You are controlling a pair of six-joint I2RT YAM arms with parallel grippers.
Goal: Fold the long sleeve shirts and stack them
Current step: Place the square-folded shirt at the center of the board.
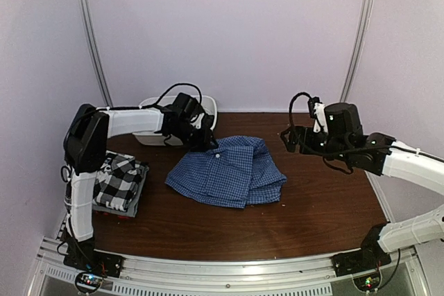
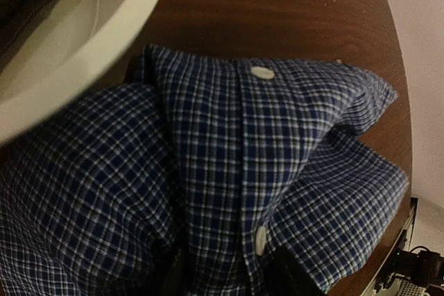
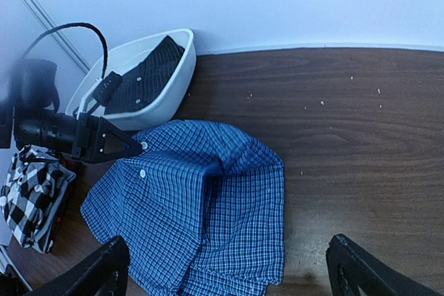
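Right gripper point(image 3: 227, 244) wide, raised — left gripper point(image 3: 141, 145) at blue shirt point(image 1: 229, 171) collar, grip unclear.

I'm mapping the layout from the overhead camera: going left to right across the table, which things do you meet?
black-and-white plaid shirt → blue check shirt → right gripper

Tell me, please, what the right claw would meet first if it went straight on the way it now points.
Probably the blue checked shirt: the open right claw points across the table at its bunched side. Depth is unclear, so it might touch bare wood just short of the cloth.
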